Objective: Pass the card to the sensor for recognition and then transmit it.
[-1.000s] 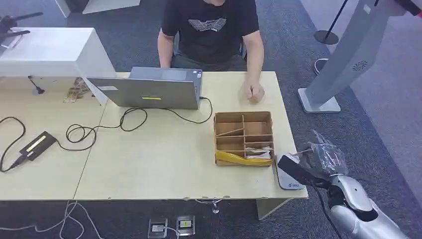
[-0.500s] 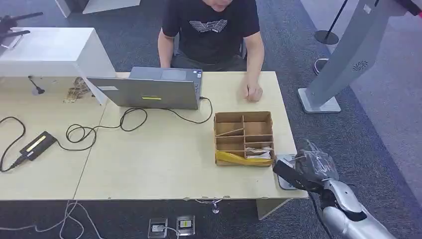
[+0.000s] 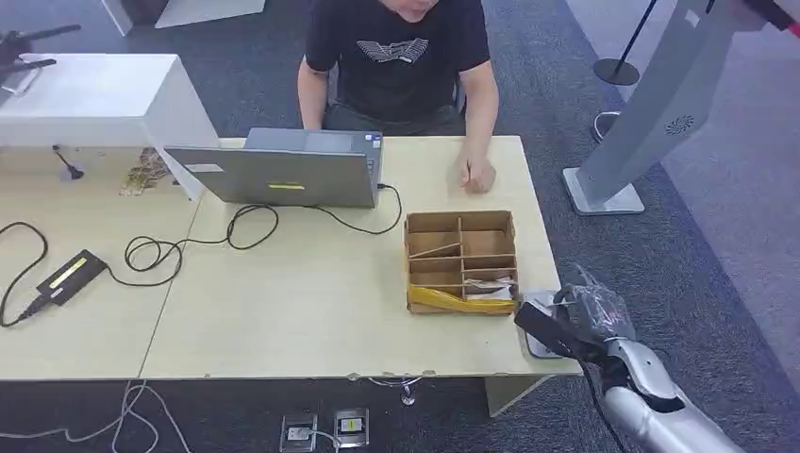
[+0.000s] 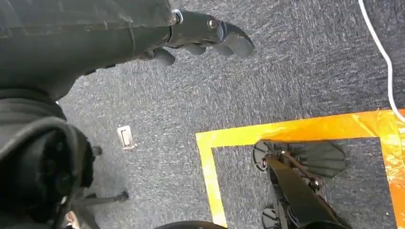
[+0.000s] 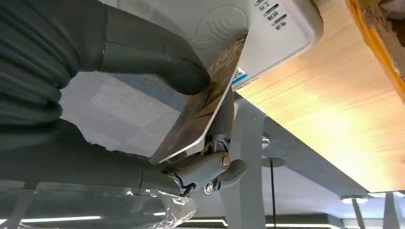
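Note:
At the table's front right corner lies the white card sensor [image 3: 535, 348], partly covered by my right hand [image 3: 592, 316]. That hand pinches a dark, worn card [image 3: 544, 327] between thumb and fingers and holds it low over the sensor. In the right wrist view the card [image 5: 205, 102] stands tilted, its far edge close over the sensor's [image 5: 272, 28] wave symbol; I cannot tell whether they touch. My left hand [image 4: 205, 33] hangs over the carpet, holding nothing, its fingers loosely apart.
A cardboard divider box [image 3: 461, 261] sits just beside the sensor. A person sits at the far side, one hand [image 3: 477, 176] on the table [image 3: 311, 302], behind a laptop [image 3: 283, 172]. Cables and a power adapter [image 3: 71, 274] lie at the left. A grey kiosk stand [image 3: 651, 104] rises at the right.
My right hand has carried the card leftward and slightly down, from beside the table's edge to over the sensor. The person's hand shifted a little.

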